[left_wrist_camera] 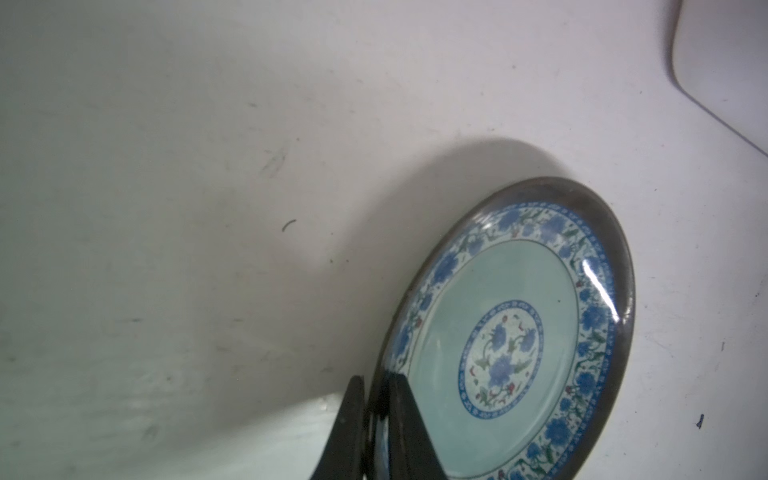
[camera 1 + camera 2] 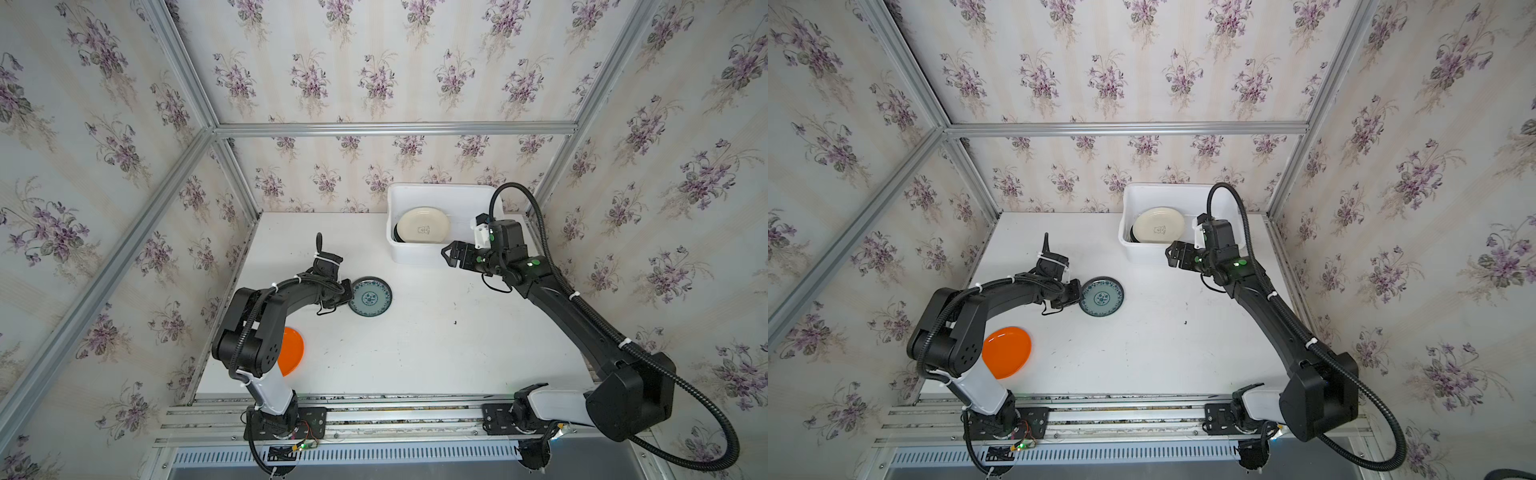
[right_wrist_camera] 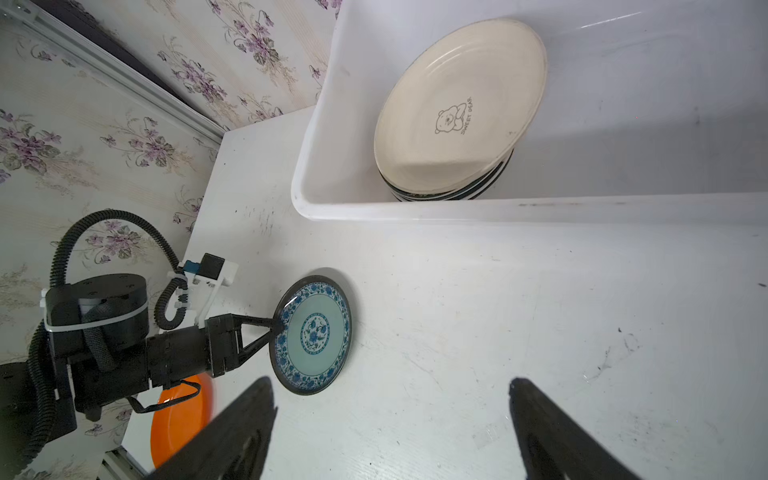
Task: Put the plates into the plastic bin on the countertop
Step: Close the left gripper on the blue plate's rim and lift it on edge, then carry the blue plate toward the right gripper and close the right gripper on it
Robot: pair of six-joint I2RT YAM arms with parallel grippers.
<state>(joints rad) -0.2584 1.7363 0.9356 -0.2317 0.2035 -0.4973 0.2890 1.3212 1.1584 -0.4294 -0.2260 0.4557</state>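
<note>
Two plates are outside the plastic bin (image 2: 415, 254) on the countertop (image 2: 415, 345): the teal-patterned plate (image 2: 370, 297), whose rim my left gripper (image 3: 275, 328) is clamped on, and the orange plate (image 2: 1008, 352), partly hidden under my left arm (image 2: 266, 316). My right gripper (image 2: 449, 255) hangs empty, fingers wide apart, just in front of the bin's front wall. Inside the bin a cream plate (image 3: 459, 110) tops a tilted stack (image 3: 453, 192).

Bin (image 2: 415, 254) sits far right on the countertop (image 2: 415, 353), with the stack of plates (image 2: 424, 224) inside at its left end. The middle plate (image 2: 370, 297) is left of centre, the left gripper (image 2: 350, 291) pinching its left rim. The near-left plate (image 2: 294, 351) lies partly under the left arm, and the right gripper (image 2: 448, 257) hangs just before the bin, jaws apart.
</note>
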